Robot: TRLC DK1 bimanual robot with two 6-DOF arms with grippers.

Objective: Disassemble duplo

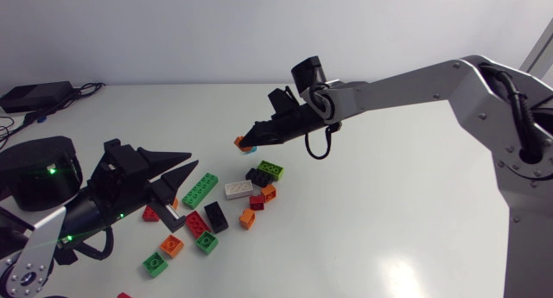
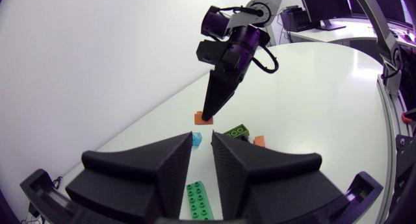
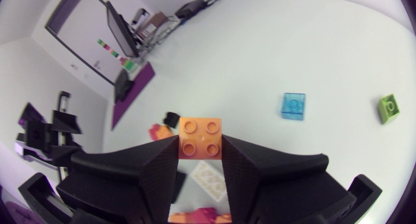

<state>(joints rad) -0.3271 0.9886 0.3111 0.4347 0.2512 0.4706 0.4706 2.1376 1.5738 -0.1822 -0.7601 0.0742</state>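
Observation:
My right gripper [image 1: 251,140] hangs over the middle of the table, shut on a small orange brick [image 1: 240,142]. The right wrist view shows that orange brick [image 3: 201,139] studs-up between the two fingers. A clear blue brick [image 3: 294,106] lies alone on the table below, free of the orange one. In the left wrist view the blue brick [image 2: 197,138] sits just ahead of my left gripper [image 2: 202,134]. That gripper [image 1: 193,159] rests at the left, shut with only a narrow slit and nothing in it.
Loose bricks lie between the two grippers: a long green one [image 1: 200,189], a white one [image 1: 238,190], a black one [image 1: 257,177], a green one [image 1: 270,168], and several red, orange and green ones nearer the front. Cables and a black box [image 1: 34,96] sit at the far left.

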